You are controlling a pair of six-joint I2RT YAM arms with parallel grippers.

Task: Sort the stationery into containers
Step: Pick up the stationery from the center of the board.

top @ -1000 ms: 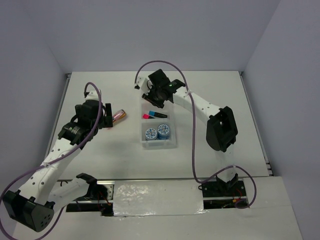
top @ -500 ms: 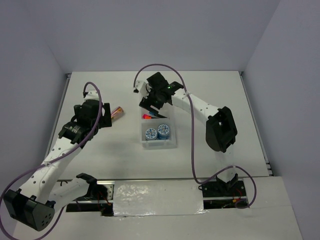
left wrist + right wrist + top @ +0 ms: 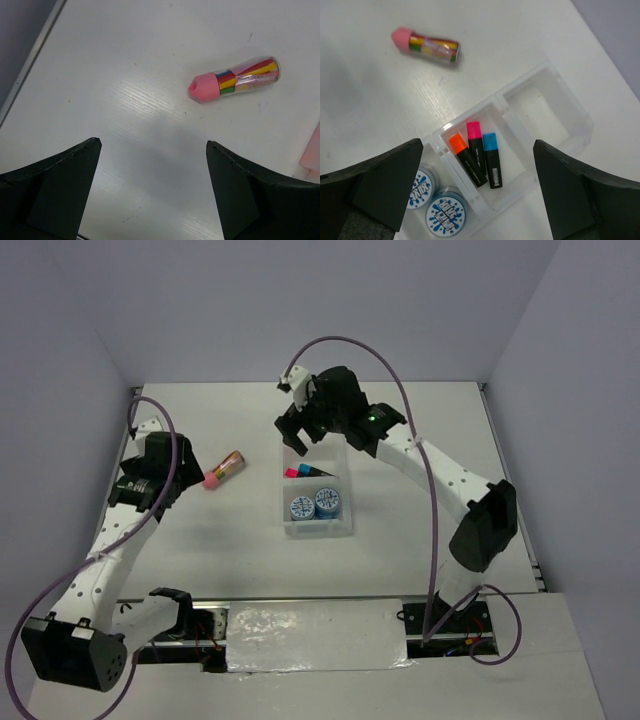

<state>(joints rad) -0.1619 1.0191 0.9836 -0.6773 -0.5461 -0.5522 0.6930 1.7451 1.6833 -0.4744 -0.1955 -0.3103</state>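
The clear tray (image 3: pixel 540 107) lies on the white table (image 3: pixel 420 530) just left of centre in the top view, its long side running up and down the frame; it is split into three compartments. The two blue-and-white rolls (image 3: pixel 300 507) (image 3: pixel 327 502) sit side by side in the lowest compartment, touching or nearly so; in the right wrist view they show at the lower left, one partly hidden behind a finger. The middle compartment holds the three markers lying flat and close together, caps pointing to the upper left of the right wrist frame: the orange-capped marker (image 3: pixel 468 162), the pink-capped marker (image 3: pixel 477 150) and the blue-capped marker (image 3: pixel 493 162). The third compartment lies to their upper right in that frame, showing its clear floor.

The pink tube (image 3: pixel 223 469) lies on its side on the table outside the tray, well to the left of it in the top view, its pink cap toward the lower left; through its clear body coloured sticks show.

The right gripper (image 3: pixel 477 142) hangs above the tray, over its upper end in the top view; its jaws are spread wide with the markers seen between them far below. The left gripper (image 3: pixel 152 142) sits at the left of the top view, near the tube but apart from it; its jaws are spread wide over bare table, the tube lying in the upper right of the left wrist frame.
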